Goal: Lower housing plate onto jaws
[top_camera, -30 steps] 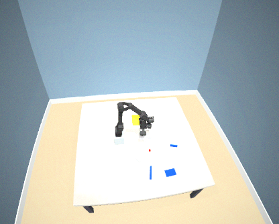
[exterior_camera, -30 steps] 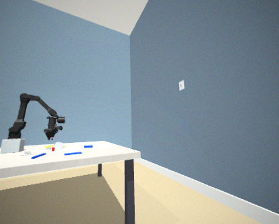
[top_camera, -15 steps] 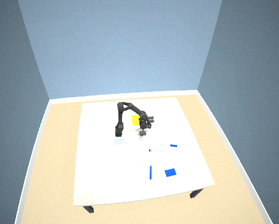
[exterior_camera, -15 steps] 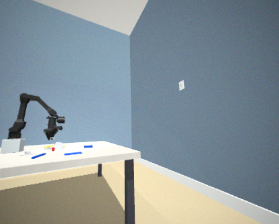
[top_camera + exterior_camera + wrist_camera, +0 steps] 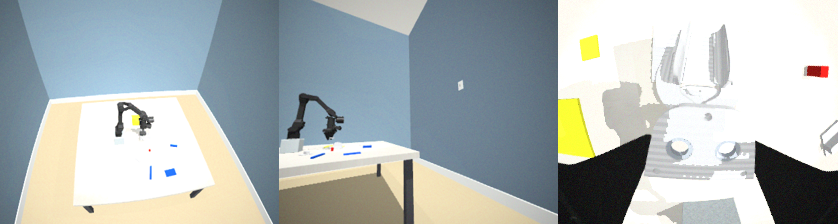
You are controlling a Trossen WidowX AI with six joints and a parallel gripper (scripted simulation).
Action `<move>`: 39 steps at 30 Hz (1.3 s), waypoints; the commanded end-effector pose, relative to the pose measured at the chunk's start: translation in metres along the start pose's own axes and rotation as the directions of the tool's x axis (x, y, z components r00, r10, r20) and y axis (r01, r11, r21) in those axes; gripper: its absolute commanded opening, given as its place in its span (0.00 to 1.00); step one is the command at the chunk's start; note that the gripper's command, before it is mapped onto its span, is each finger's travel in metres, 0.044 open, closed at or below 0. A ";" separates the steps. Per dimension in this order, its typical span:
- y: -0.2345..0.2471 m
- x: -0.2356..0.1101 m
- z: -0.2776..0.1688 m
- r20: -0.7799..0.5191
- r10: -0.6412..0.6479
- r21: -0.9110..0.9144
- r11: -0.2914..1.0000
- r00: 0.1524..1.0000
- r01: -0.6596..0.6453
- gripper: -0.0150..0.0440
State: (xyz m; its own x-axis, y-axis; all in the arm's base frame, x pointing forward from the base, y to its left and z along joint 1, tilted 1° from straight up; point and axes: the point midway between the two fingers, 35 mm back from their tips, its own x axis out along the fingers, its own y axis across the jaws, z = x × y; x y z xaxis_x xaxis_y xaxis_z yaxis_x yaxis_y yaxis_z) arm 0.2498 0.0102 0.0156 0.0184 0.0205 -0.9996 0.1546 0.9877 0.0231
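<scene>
The pale grey housing plate [image 5: 703, 162], with two round ringed holes, spans the space between my fingertips in the wrist view. My gripper [image 5: 701, 142] [image 5: 143, 135] [image 5: 329, 138] is shut on this plate and holds it above the table. Beyond the plate's far edge, two upright pale jaws, the left jaw [image 5: 678, 57] and the right jaw [image 5: 721, 55], stand side by side on a pale base. The plate's rounded far edge overlaps the near end of the jaw assembly in this view. The stubs and pins cannot be made out.
A yellow sheet [image 5: 573, 127] [image 5: 135, 120] and a small yellow piece [image 5: 590, 48] lie left in the wrist view. A red block [image 5: 817, 71] [image 5: 149, 150] lies right. Blue pieces [image 5: 150, 172] [image 5: 170, 172] [image 5: 174, 145] lie farther out. The arm's grey base [image 5: 119, 141] stands nearby.
</scene>
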 end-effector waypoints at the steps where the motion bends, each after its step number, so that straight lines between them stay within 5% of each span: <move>1: 0.000 0.000 0.000 0.001 0.003 -0.004 1.000 1.000 -0.003 0.85; 39: 0.000 0.061 0.000 0.001 0.003 -0.005 1.000 1.000 -0.003 0.85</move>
State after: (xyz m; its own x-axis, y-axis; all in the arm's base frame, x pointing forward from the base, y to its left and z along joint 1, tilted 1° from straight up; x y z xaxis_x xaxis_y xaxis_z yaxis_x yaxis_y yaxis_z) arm 0.2529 0.0114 -0.0392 0.0228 0.0208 -0.9995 0.1500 0.9884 0.0239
